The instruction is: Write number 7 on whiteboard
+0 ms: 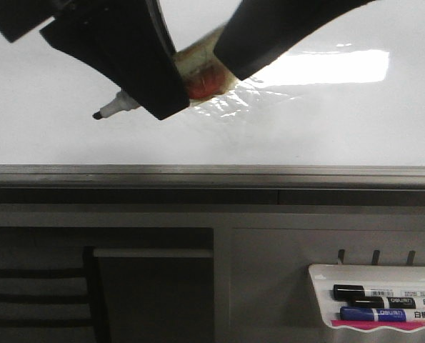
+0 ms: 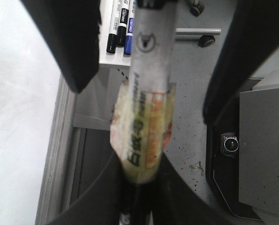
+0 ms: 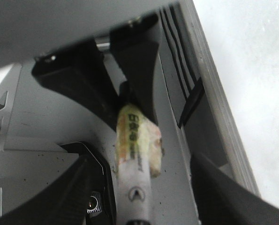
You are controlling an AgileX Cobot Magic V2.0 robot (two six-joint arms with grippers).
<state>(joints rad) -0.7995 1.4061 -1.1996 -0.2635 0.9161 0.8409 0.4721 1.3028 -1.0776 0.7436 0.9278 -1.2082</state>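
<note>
My left gripper [image 1: 155, 89] is shut on a white marker [image 1: 119, 106]. The marker's black tip [image 1: 98, 115] points left and down over the whiteboard [image 1: 48, 139]; I cannot tell whether it touches. Yellow-red tape [image 1: 205, 75] wraps the marker's barrel. In the left wrist view the left gripper [image 2: 140, 187] clamps the taped marker [image 2: 151, 70]. My right gripper [image 3: 144, 192] is open, its fingers [image 2: 69, 42] standing apart on either side of the marker's rear end [image 3: 134, 187]. No number 7 shows on the board.
A bright light reflection [image 1: 326, 68] and a wrinkled film patch [image 1: 233, 103] lie on the board. A grey edge rail [image 1: 212, 175] runs below it. A white tray [image 1: 323, 275] at the lower right holds spare markers [image 1: 373, 293].
</note>
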